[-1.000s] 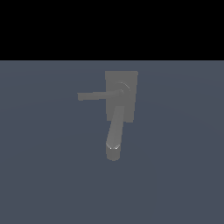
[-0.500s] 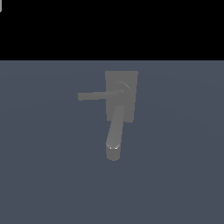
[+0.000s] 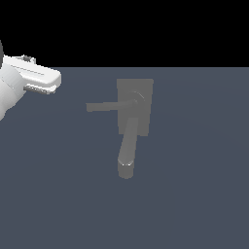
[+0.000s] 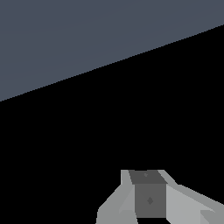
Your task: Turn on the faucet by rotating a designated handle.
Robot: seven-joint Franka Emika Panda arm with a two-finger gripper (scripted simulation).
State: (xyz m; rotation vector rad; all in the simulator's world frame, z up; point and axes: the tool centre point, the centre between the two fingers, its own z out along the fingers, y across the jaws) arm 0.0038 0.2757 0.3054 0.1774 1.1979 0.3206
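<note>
While the faucet (image 3: pixel 135 108) sits mid-scene on the flat blue-grey floor (image 3: pixel 194 194), I see its thin handle (image 3: pixel 108 106) pointing toward the exterior view's left and its thick spout (image 3: pixel 128 148) reaching toward the camera. My gripper (image 3: pixel 41 80) hangs well apart at the exterior view's far left, touching nothing; whether its jaws are parted, I cannot tell.

Both renders are lit flatly and rather dimly, with no glare and no cast shadow to be seen on the slate-blue floor (image 3: pixel 194 194) around the faucet (image 3: pixel 134 112). Above the floor's far edge only pure black is shown. The faucet is rendered soft-edged and low in contrast against the floor, while the white arm (image 3: pixel 24 80) is shown as the brightest surface.
</note>
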